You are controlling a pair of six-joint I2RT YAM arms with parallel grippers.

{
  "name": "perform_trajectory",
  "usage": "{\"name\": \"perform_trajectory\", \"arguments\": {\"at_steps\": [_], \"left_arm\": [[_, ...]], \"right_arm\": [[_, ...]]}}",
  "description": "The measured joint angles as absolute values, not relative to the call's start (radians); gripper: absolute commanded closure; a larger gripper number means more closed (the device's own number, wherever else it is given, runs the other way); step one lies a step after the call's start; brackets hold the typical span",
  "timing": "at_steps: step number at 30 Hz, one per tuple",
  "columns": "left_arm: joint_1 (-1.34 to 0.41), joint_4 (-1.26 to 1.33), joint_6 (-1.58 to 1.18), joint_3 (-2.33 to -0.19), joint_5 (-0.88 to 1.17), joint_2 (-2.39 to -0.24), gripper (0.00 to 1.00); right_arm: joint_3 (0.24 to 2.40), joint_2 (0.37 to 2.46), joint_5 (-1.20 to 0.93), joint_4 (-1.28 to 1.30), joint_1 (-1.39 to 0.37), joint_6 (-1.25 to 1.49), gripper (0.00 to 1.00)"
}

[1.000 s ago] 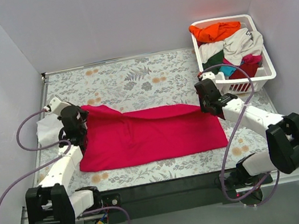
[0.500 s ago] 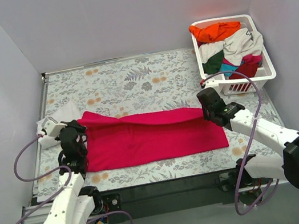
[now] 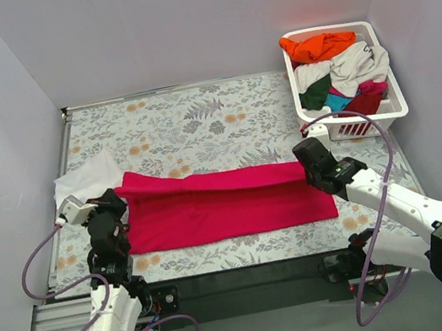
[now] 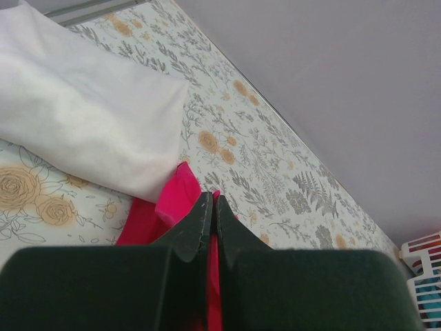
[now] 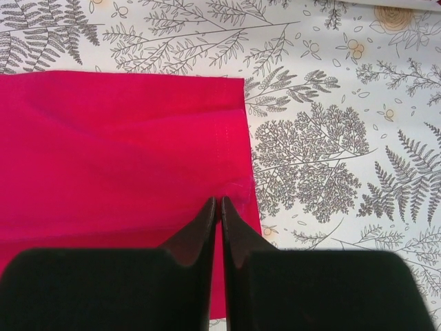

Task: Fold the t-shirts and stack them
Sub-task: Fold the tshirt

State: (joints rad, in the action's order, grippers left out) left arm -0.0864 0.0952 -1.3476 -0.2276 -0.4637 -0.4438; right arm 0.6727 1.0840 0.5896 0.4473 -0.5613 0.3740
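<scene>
Two t-shirts lie out on the floral surface (image 3: 196,118), and more are heaped in the white slotted basket (image 3: 360,125) at the far right corner. The crimson-pink t-shirt (image 3: 228,203) is spread as a long band across the near middle of the surface. Its far part is folded over toward the near side, so a doubled ridge runs from one arm to the other. The left fingers (image 4: 196,227) are pressed together at the shirt's left end with crimson cloth pinched between them. The white t-shirt (image 4: 89,117) lies flat just beyond them, touching the crimson corner. The right fingers (image 5: 200,227) are closed too, their tips nipping a small pucker of the crimson cloth just inside its stitched right hem, with bare surface to the right of that hem. From above, the left arm (image 3: 113,304) reaches up from the near left edge and the right arm (image 3: 399,203) slants in from the near right. In the basket an orange shirt (image 3: 318,46) sits at the back, an off-white one (image 3: 357,64) lies in front of it, and green (image 3: 314,93) and teal (image 3: 335,101) cloth show lower down, with some red beside them.
</scene>
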Motion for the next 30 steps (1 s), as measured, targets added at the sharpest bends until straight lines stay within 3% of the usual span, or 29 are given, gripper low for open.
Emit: {"name": "perform_trajectory", "arguments": {"at_steps": [7, 8, 9, 10, 11, 13, 15, 17, 21, 30], "left_arm": [[-0.086, 0.030, -1.381, -0.192, -0.444, -0.353, 0.98], [-0.086, 0.014, -1.386, -0.186, -0.440, -0.330, 0.76], [-0.086, -0.001, -1.388, -0.182, -0.437, -0.308, 0.67], [-0.086, -0.012, -1.395, -0.178, -0.435, -0.285, 0.59], [-0.086, -0.032, -1.399, -0.176, -0.434, -0.257, 0.44], [-0.086, -0.062, -1.412, -0.174, -0.432, -0.189, 0.34], [-0.086, -0.077, -1.424, -0.173, -0.431, -0.126, 0.27], [-0.086, -0.079, -1.437, -0.173, -0.431, -0.083, 0.26], [-0.086, -0.064, -1.451, -0.173, -0.422, -0.106, 0.25], [-0.089, 0.153, -1.422, -0.210, -0.188, -0.612, 0.25]], "right_arm": [[0.673, 1.068, 0.601, 0.495, -0.607, 0.404, 0.99], [0.673, 1.068, 0.601, 0.508, -0.613, 0.410, 0.99], [0.673, 1.068, 0.604, 0.521, -0.618, 0.415, 0.94], [0.673, 1.068, 0.604, 0.531, -0.623, 0.421, 0.76], [0.674, 1.068, 0.607, 0.544, -0.627, 0.430, 0.69], [0.676, 1.061, 0.609, 0.570, -0.636, 0.437, 0.54], [0.677, 1.035, 0.607, 0.593, -0.642, 0.444, 0.48], [0.680, 0.998, 0.606, 0.604, -0.644, 0.445, 0.45], [0.702, 0.975, 0.606, 0.594, -0.643, 0.440, 0.48], [0.712, 1.173, 0.492, 0.432, -0.505, 0.385, 0.55]]}}
